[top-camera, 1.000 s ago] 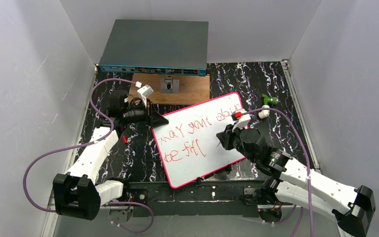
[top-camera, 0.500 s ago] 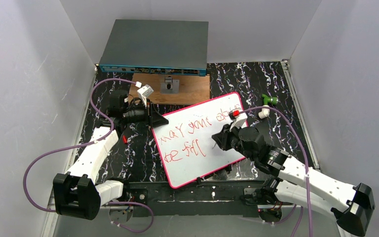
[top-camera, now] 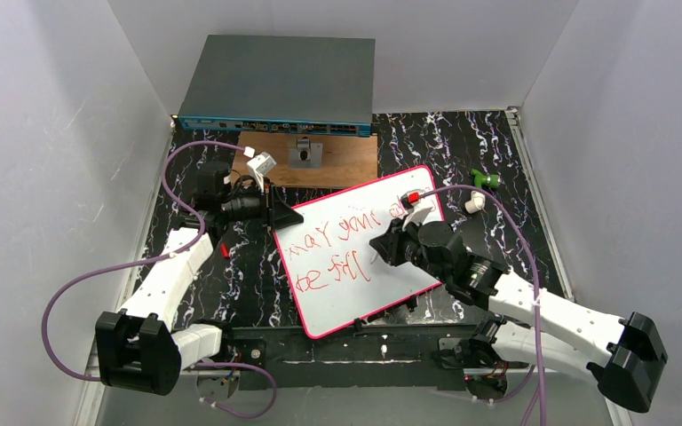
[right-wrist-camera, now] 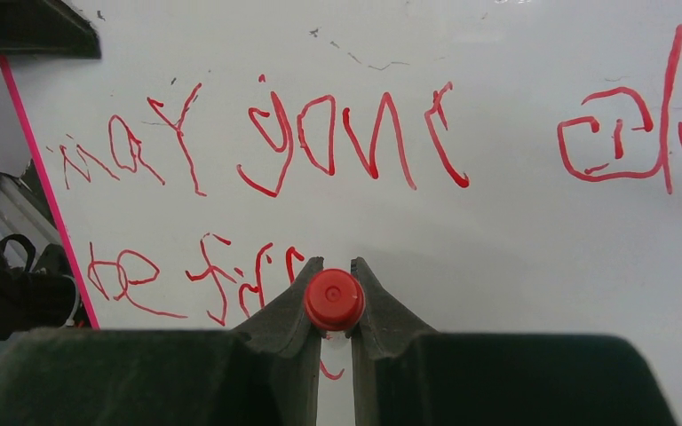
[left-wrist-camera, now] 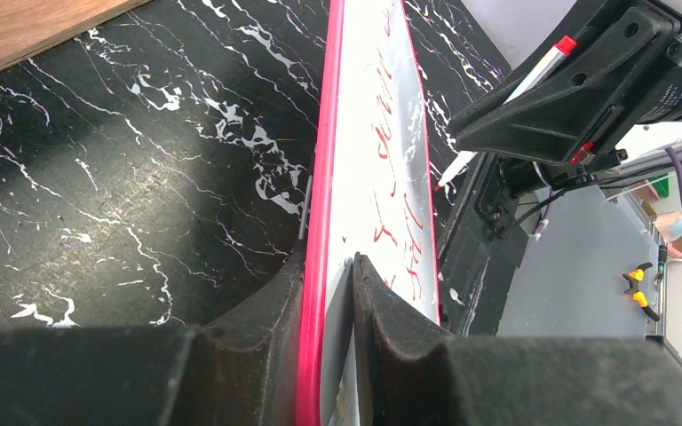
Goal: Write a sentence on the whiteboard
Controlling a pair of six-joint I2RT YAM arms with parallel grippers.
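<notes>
The smooth whiteboard (top-camera: pixel 346 306), thin pink rim, lies aslant on the black marbled bench (top-camera: pixel 249 284), bearing the wobbly red sentence (right-wrist-camera: pixel 320 146). The left end effector (left-wrist-camera: pixel 330 266) pinches its rim; the right end effector (right-wrist-camera: pixel 336 275) clamps a round-capped marker (right-wrist-camera: pixel 334 299).

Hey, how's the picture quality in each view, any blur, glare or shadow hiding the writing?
Top external: evenly lit, sharp; sentence small but distinct on the whiteboard. Left wrist: left gripper dark and blurred up close, writing foreshortened edge-on. Right wrist: lettering crisp, no glare; right gripper and red marker slightly soft.
</notes>
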